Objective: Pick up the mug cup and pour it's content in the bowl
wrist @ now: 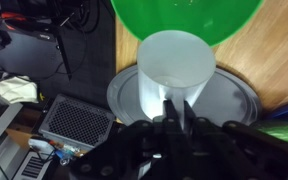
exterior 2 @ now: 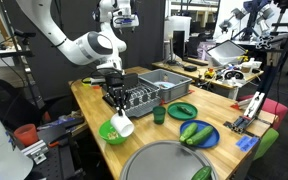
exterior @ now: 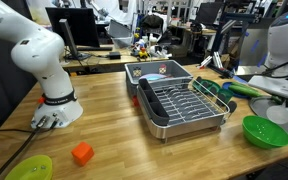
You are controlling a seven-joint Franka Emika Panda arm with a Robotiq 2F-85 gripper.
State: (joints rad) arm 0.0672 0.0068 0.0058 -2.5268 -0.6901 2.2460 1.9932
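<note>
In an exterior view my gripper (exterior 2: pixel 118 110) is shut on the small white mug cup (exterior 2: pixel 125 126). It holds the cup tilted just above the rim of the bright green bowl (exterior 2: pixel 108 134) near the table corner. In the wrist view my fingers (wrist: pixel 170 112) pinch the handle of the cup (wrist: pixel 174 60), and the bowl (wrist: pixel 184 18) fills the top of the frame just beyond it. What is in the cup is hidden. The bowl also shows in an exterior view (exterior: pixel 266 131) at the right.
A metal dish rack (exterior 2: pixel 149 92) (exterior: pixel 179 100) stands mid-table. Near the bowl are a dark green cup (exterior 2: pixel 159 114), a green plate (exterior 2: pixel 182 110), a blue plate (exterior 2: pixel 196 134) and a big grey round pan (exterior 2: pixel 169 162). A lime-green dish (exterior: pixel 29 168) and an orange block (exterior: pixel 82 153) lie near the robot's base.
</note>
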